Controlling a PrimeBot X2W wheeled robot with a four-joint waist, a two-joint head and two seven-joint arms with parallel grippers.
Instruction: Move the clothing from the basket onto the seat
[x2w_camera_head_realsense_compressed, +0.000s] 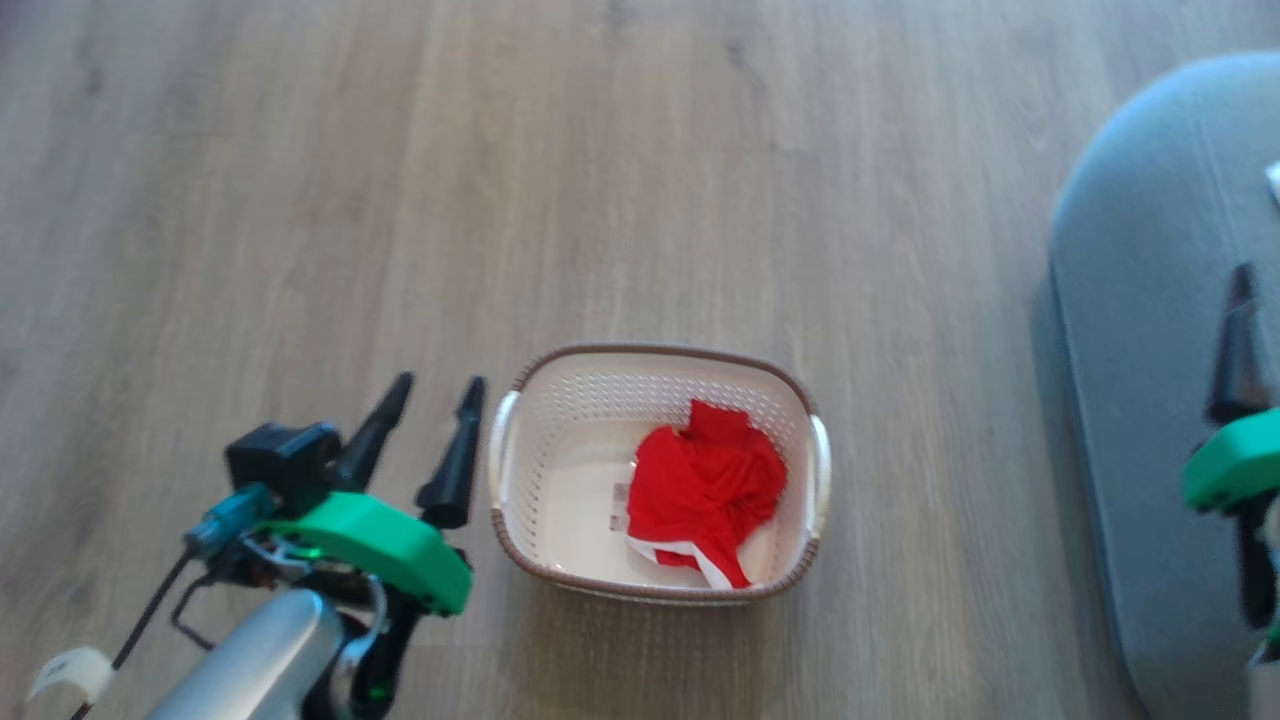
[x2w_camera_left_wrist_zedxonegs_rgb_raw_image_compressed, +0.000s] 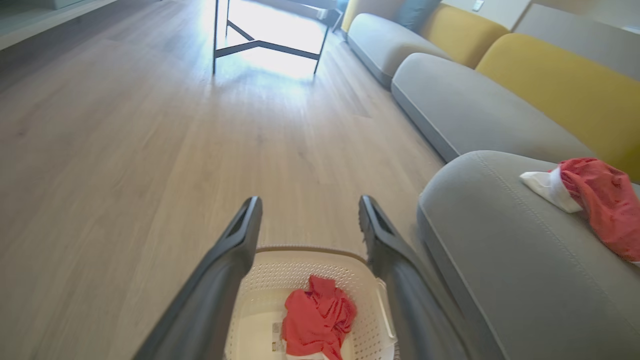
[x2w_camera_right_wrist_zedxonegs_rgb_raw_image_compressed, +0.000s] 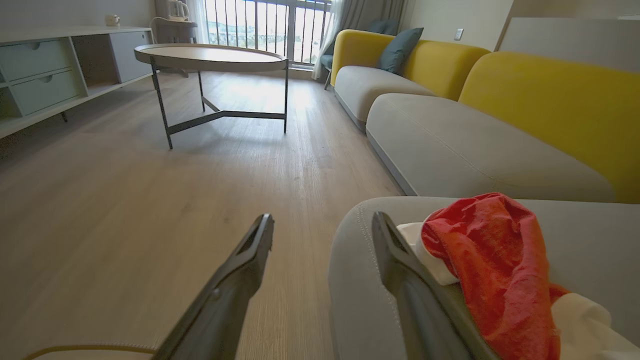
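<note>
The cream basket (x2w_camera_head_realsense_compressed: 520, 470) stands on the wooden floor, and a crumpled red piece of clothing (x2w_camera_head_realsense_compressed: 708, 488) with white trim lies in its right half. My left gripper (x2w_camera_head_realsense_compressed: 437, 388) hovers just left of the basket, open and holding nothing. Seen from the left wrist, its fingers (x2w_camera_left_wrist_zedxonegs_rgb_raw_image_compressed: 240, 240) straddle the basket (x2w_camera_left_wrist_zedxonegs_rgb_raw_image_compressed: 280, 272) and the clothing (x2w_camera_left_wrist_zedxonegs_rgb_raw_image_compressed: 318, 320) below. Another red and white garment (x2w_camera_right_wrist_zedxonegs_rgb_raw_image_compressed: 495, 265) lies on the grey seat (x2w_camera_right_wrist_zedxonegs_rgb_raw_image_compressed: 360, 280). My right gripper (x2w_camera_right_wrist_zedxonegs_rgb_raw_image_compressed: 322, 220) is open over the seat's rounded edge, with its right finger beside that garment. One of its fingers (x2w_camera_head_realsense_compressed: 1238, 340) shows above the seat (x2w_camera_head_realsense_compressed: 1140, 300).
Further grey sofa cushions (x2w_camera_right_wrist_zedxonegs_rgb_raw_image_compressed: 450, 145) with yellow backs (x2w_camera_right_wrist_zedxonegs_rgb_raw_image_compressed: 560, 95) run on beyond the seat. An oval coffee table (x2w_camera_right_wrist_zedxonegs_rgb_raw_image_compressed: 210, 57) on thin dark legs stands farther off, and a low sideboard (x2w_camera_right_wrist_zedxonegs_rgb_raw_image_compressed: 45, 75) lines the left wall. Wooden floor (x2w_camera_head_realsense_compressed: 600, 180) spreads around the basket.
</note>
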